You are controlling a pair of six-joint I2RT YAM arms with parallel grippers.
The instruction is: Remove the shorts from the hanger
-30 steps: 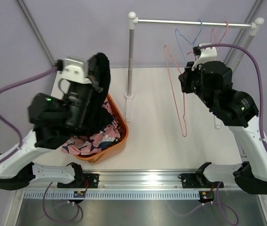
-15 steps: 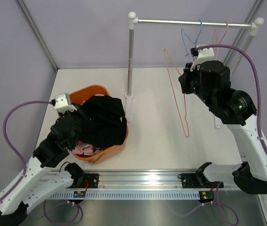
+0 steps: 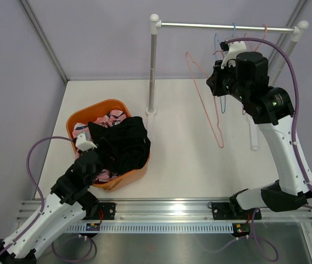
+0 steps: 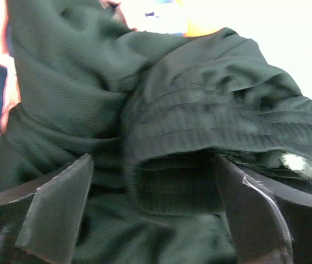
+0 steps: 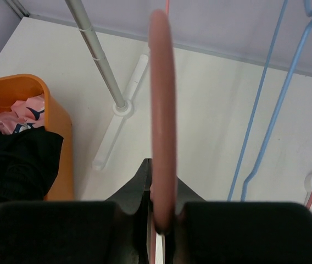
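**Left gripper (image 4: 153, 181).** The jaws stand wide apart. Both fingers (image 4: 57, 209) are spread, and nothing is clamped between them. The black shorts (image 3: 124, 144) lie directly ahead of the gripper and just below it, and cloth fills the gap between the fingers. The ribbed waistband runs across the opening from one finger toward the other, so its long axis lies crosswise to the gripper's line of approach.

**Location of the shorts.** The black shorts are heaped in the orange basket (image 3: 124, 179) and drape over the rim on the side away from the left arm's base. Pink patterned shorts (image 3: 115, 116) lie in the same basket, beyond the black pair as seen from the left gripper.

**Right gripper (image 5: 159, 220).** The jaws are closed on the wire of the pink hanger (image 5: 161, 110), which stands upright out of them. The hanger carries no cloth. A blue hanger (image 5: 266, 110) hangs just beside it, to the gripper's right, also bare. The rail (image 3: 227, 26) is above and beyond the gripper.

**Assessment.** The left arm is the nearer one to the shorts; the right arm is well apart from them. With all three visible hangers bare, removal appears complete (a third pair cannot be made out in the basket). A straight retreat of the left gripper, back along its own axis, should clear the cloth without snagging the waistband.
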